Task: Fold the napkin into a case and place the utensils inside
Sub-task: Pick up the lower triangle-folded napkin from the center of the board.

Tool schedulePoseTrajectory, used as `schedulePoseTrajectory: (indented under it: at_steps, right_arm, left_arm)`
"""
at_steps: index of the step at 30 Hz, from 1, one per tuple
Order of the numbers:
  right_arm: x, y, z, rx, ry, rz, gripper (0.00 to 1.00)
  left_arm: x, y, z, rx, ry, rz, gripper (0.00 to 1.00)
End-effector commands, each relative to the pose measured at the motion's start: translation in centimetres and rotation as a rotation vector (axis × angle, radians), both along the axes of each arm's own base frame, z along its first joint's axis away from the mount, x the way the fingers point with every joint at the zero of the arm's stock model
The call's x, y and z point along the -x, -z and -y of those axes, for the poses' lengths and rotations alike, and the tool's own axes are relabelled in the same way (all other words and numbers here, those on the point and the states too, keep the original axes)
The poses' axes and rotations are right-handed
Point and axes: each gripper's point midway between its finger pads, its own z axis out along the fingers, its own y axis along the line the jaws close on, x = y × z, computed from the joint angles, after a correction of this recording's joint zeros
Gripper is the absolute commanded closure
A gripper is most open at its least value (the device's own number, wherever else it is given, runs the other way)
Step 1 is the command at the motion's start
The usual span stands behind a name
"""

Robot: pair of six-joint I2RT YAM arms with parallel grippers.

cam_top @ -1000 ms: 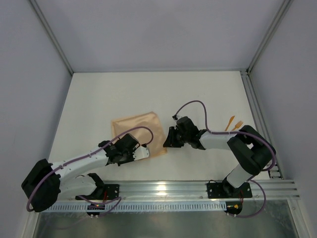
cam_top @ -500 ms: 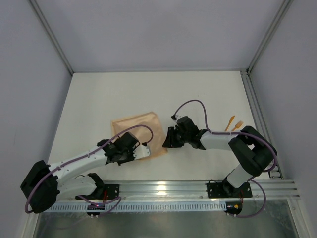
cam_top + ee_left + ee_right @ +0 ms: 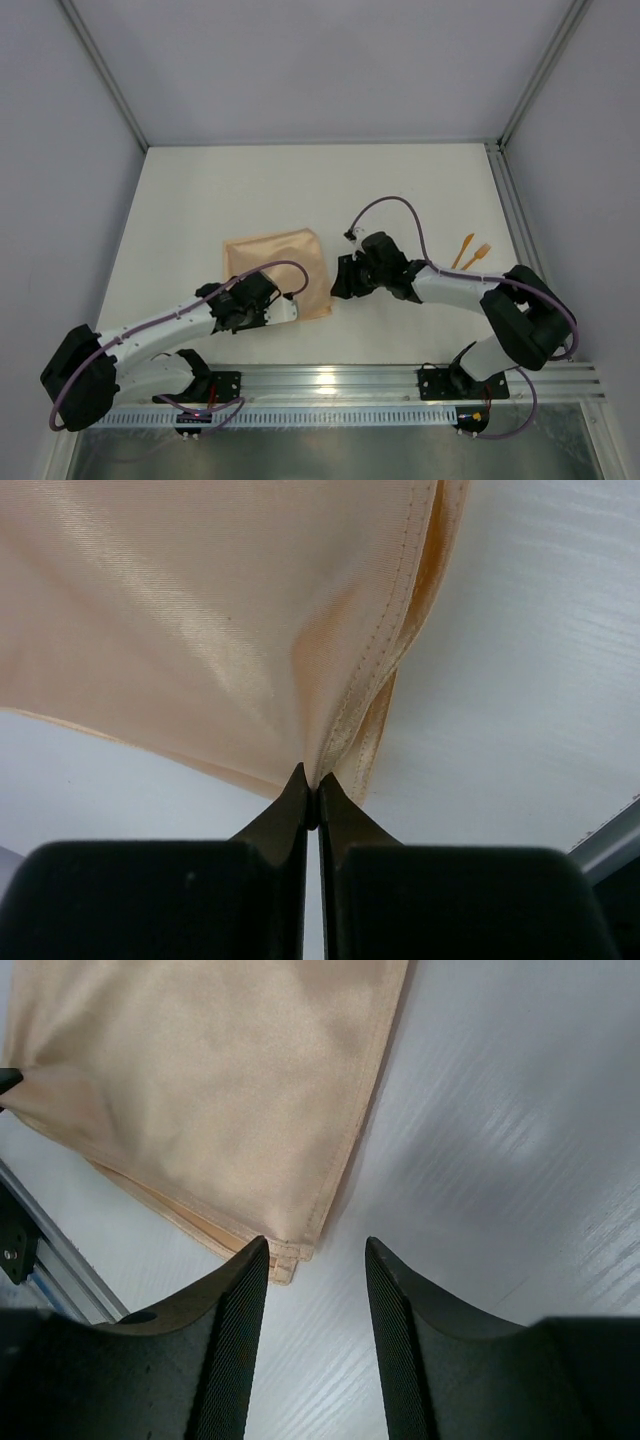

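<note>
The napkin [image 3: 272, 268] lies folded in layers on the white table, a peach-orange cloth left of centre. My left gripper [image 3: 291, 309] sits at its near edge; in the left wrist view the gripper [image 3: 312, 779] is shut on the hemmed edge of the napkin [image 3: 200, 620], which puckers up from the pinch. My right gripper [image 3: 338, 282] is at the cloth's right side. In the right wrist view this gripper [image 3: 317, 1248] is open and holds nothing, with the layered corner of the napkin [image 3: 200, 1090] just beside its left finger. Two orange utensils [image 3: 470, 250] lie far right.
A metal rail [image 3: 400, 378] runs along the near table edge, below both arm bases. Grey enclosure walls with a frame post [image 3: 515, 220] close in the table on the right, close to the utensils. Purple cables loop over both arms.
My left gripper has closed onto the napkin's near edge. My right gripper has opened wider beside the cloth's corner, and its arm has stretched out lower to the right.
</note>
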Motion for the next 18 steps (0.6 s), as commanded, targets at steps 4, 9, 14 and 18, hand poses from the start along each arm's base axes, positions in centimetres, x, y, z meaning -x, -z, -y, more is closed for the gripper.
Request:
schedulePoseTrajectory:
  at_steps: [4, 9, 14, 18]
  right_arm:
    - [0.5, -5.5, -2.5, -0.147, -0.236, 0.247, 0.46]
    - [1.7, -9.8, -2.5, -0.244, -0.393, 0.597, 0.43]
    - [2.0, -9.7, -2.1, -0.166, -0.457, 0.705, 0.42]
    - [2.2, -9.8, -2.7, -0.218, -0.443, 0.659, 0.42]
  left_arm:
    - [1.2, -0.1, -0.6, -0.015, 0.027, -0.042, 1.00]
    - [1.0, -0.2, -0.4, 0.011, 0.007, -0.031, 0.98]
    - [1.8, 1.1, -2.0, -0.052, 0.027, -0.056, 0.51]
    - [2.9, 0.6, -2.9, -0.104, 0.075, -0.111, 0.38]
